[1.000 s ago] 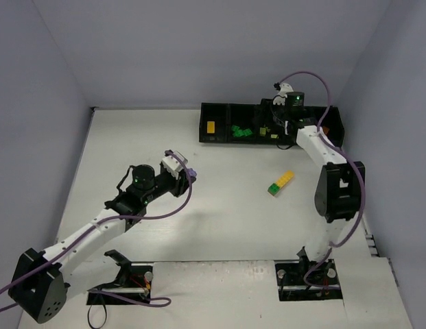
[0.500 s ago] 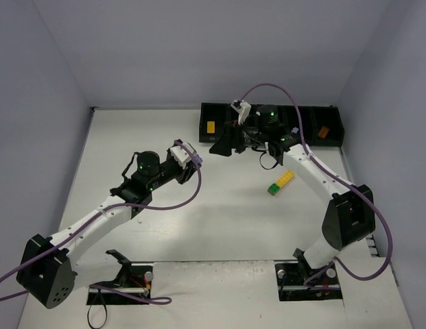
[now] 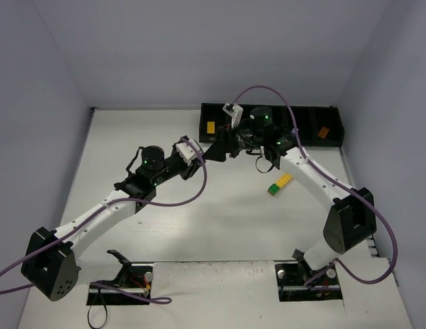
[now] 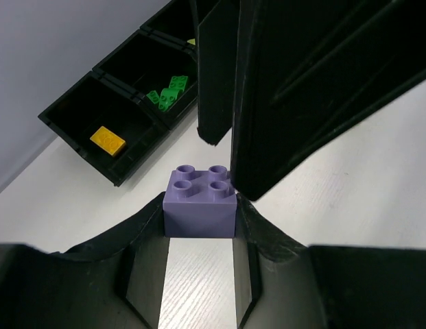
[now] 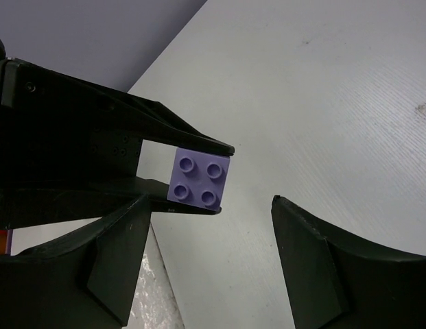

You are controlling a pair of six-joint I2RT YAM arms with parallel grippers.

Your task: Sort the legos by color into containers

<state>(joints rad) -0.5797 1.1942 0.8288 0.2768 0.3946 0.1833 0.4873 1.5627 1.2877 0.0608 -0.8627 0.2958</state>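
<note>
While left claw (image 3: 202, 153) pinches lavender brick (image 4: 201, 204) above tabletop (image 3: 130, 137), right claw (image 5: 213, 212) faces it, spread wide: probable handover, tray (image 4: 134, 171) lying nearer right arm.

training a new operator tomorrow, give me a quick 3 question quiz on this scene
1. True or false: the left claw grips a lavender brick.
2. Which colour lies in the tray's leftmost bin, top view? a) yellow b) orange c) lavender
3. Fill in: the right claw is ____.
Key: 1 true; 2 a; 3 open.
</note>
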